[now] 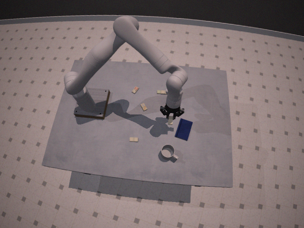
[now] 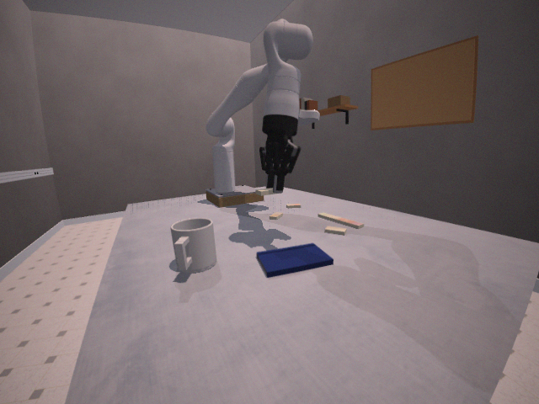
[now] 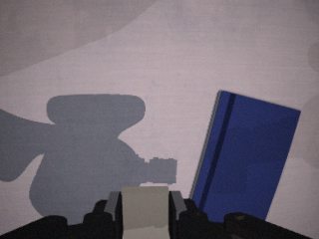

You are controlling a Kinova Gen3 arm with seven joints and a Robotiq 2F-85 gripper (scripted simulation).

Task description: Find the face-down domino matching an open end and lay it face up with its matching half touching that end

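The low-left domino (image 1: 133, 139) and the mid ones (image 1: 135, 90) (image 2: 293, 205) and (image 1: 143, 107) (image 2: 275, 215) lie away from the upper-middle line (image 1: 161, 91) (image 2: 340, 220). Right of center, the claw (image 1: 170, 118) (image 2: 275, 189) (image 3: 145, 207) pinches a domino (image 1: 170, 120) (image 2: 264, 191) (image 3: 145, 209) up off the table (image 1: 208, 159) (image 2: 261, 326) (image 3: 189, 60). It still needs placing, if it matches. The arm hides some line; dots look too blurry.

Arm (image 1: 145, 44) (image 2: 243, 88): pale grey-white, smooth, rounded tubular segments, bulbous joints, thin seam lines ringing some sections. Wrist collar (image 2: 280, 124): black, cylindrical. Jaws (image 1: 171, 118) (image 2: 275, 189): black, angular linkages, paired slim fingers, grey inner faces in wrist view. Base plate (image 1: 107, 94) (image 2: 212, 194): grey top, brown sides, squared corners, small dark screw-like dots near corners.
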